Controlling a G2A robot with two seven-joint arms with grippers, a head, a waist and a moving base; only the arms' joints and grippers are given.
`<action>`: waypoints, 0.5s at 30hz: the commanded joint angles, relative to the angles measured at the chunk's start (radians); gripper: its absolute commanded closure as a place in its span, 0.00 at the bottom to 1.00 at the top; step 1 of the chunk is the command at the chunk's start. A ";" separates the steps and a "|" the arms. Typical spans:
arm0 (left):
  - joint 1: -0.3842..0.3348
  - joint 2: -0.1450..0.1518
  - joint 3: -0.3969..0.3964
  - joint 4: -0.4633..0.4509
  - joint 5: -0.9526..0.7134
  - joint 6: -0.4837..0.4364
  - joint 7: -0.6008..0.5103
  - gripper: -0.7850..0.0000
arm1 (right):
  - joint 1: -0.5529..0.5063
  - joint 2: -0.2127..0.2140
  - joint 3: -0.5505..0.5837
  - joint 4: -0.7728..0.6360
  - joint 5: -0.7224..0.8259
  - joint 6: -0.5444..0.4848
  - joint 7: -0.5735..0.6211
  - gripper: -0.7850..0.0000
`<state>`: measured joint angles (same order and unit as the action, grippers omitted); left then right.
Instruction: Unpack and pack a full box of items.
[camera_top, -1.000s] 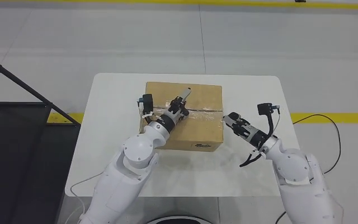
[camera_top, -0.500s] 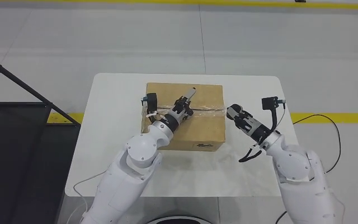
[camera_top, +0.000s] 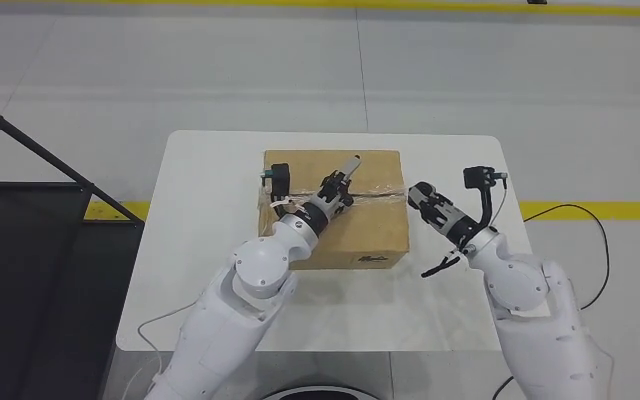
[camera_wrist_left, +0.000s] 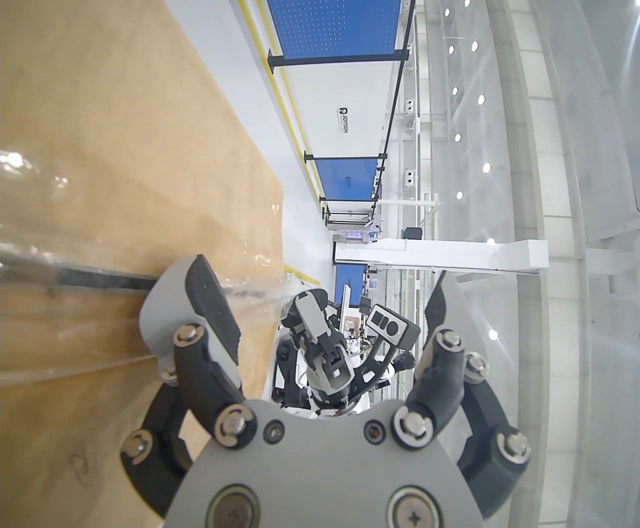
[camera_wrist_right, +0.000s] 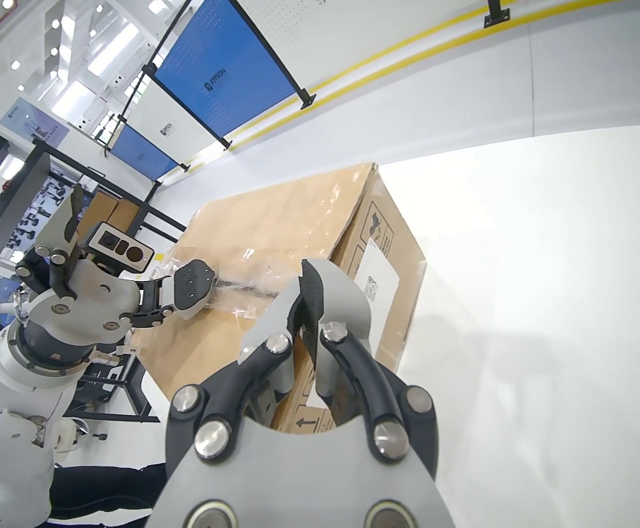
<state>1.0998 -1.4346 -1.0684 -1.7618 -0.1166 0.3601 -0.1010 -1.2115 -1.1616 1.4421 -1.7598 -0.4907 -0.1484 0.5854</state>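
The left gripper (camera_wrist_left: 322, 280) is held with its fingers (camera_wrist_left: 212, 305) spread wide, and nothing is gripped between them. One pad is laid over the dark seam (camera_wrist_left: 100, 281) on top of the box (camera_top: 375, 228). In the right wrist view that pad is seen resting against the clear tape (camera_wrist_right: 260, 260), while the other finger is raised in the air above the box top. The right gripper (camera_wrist_right: 307, 287) is seen with its fingers pressed together, pad to pad, at the box's upper edge where the seam ends; whether that edge is touched cannot be told

In the top view the box is found on the white table (camera_top: 200, 200), about its middle and toward the far side, with the left gripper over the top and the right gripper just beside the end wall. The seam is given from close by in the left wrist view, with the right gripper farther off past the box's edge. In the right wrist view the end wall is revealed, bearing a white label (camera_wrist_right: 379, 267) and dark printed marks

The box is of brown cardboard, its top flaps closed and met along the middle seam. The seam is covered by a strip of clear tape, which is glossy and wrinkled
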 joint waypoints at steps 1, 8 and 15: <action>-0.005 -0.002 0.006 0.011 0.002 -0.001 0.002 0.00 | -0.001 0.001 0.000 0.001 -0.003 0.008 0.011 1.00; -0.009 -0.007 0.007 0.029 0.002 -0.003 0.006 0.00 | -0.008 0.004 0.006 -0.001 -0.006 0.023 0.015 0.91; 0.001 -0.008 0.001 0.027 0.003 -0.007 0.003 0.00 | -0.009 0.007 0.018 0.003 0.004 0.035 0.009 0.65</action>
<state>1.0991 -1.4428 -1.0674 -1.7341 -0.1153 0.3543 -0.0974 -1.2190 -1.1547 1.4566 -1.7558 -0.4893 -0.1148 0.5984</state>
